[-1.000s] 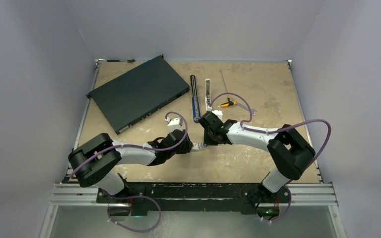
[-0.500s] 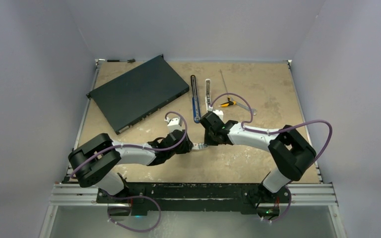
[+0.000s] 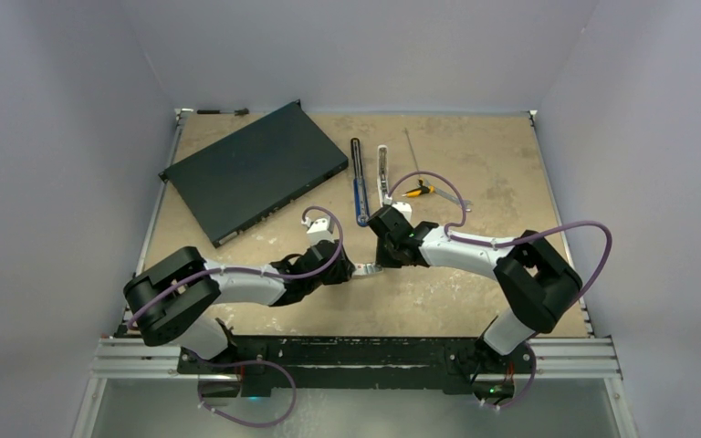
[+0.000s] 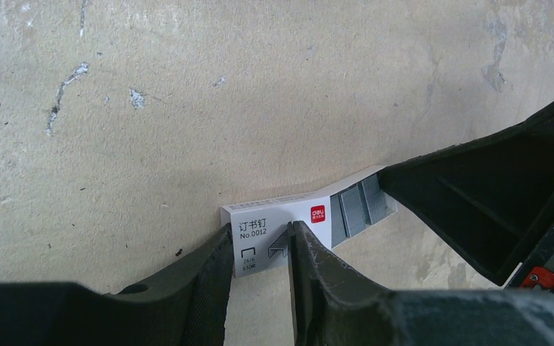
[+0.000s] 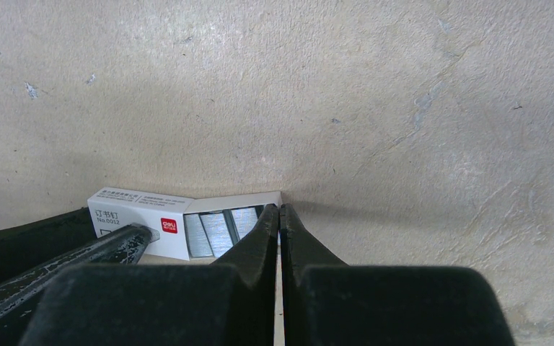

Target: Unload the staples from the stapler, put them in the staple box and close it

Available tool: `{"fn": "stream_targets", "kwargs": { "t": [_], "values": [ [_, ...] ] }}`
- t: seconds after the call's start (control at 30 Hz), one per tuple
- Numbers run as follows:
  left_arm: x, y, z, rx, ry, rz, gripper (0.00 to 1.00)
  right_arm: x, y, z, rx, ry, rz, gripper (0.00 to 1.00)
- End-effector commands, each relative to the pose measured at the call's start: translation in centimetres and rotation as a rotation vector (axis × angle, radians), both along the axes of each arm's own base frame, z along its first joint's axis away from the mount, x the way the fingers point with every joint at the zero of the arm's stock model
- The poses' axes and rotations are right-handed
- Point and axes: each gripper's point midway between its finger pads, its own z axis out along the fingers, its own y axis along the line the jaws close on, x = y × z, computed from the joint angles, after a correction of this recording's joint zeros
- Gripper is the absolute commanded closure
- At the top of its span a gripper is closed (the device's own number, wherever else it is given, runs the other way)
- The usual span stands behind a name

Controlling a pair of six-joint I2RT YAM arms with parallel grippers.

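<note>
Jaws on both sides meet nose to nose near the middle of the bench (image 3: 475,155) in the top view. The left arm (image 3: 237,283) lies low and reaches in from the left. The right arm (image 3: 475,246) is bent at the elbow and comes in from the right. A tiny staple box (image 3: 366,270) sits right between them. The stapler (image 3: 359,182) is lying opened out flat further back, just behind the right wrist, next to a flat black unit (image 3: 254,171). Can't make out any staples from up here, way too small.

Left wrist view: the left jaws are pinched narrow on the staple box (image 4: 267,223), one finger on each side of its labelled end. The box is white with a red logo and rests on the bench. Its inner tray is slid out to the right, and the staples (image 4: 361,209) show there as grey ridged strips packed side by side. The right jaws loom dark just past that end.

Right wrist view: the right jaws are fully closed, fingers (image 5: 260,238) pressed together. Their tips are right at the open end of the tray, but whether they're nipping its edge, can't tell. The staples (image 5: 220,231) sit in the tray, silvery and neat, beside the box sleeve (image 5: 137,209).
</note>
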Motion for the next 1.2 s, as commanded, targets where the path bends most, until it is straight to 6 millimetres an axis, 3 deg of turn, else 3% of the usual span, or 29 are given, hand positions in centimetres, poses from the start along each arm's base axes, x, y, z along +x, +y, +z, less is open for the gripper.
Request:
{"fn": "stream_targets", "kwargs": {
  "t": [0.0,0.27,0.53,1.17],
  "values": [
    [-1.4,0.9,-1.3,0.043,0.048,-0.015,0.69,-0.4,-1.9,-1.0,-0.053,0.017,-0.042,1.0],
    [-1.5,0.3,-1.3,0.031,0.049,-0.018,0.69,0.4,-1.2,-0.4,-0.026,-0.011,-0.042,1.0],
    [-2.0,0.2,-1.5,0.028,0.057,-0.015,0.69,0.0,-0.8,-0.7,-0.001,-0.004,-0.031,1.0],
    [-2.2,-1.1,-1.4,0.012,0.056,-0.022,0.7,-1.0,2.8,-0.1,0.069,0.003,0.064,1.0]
  ]
}}
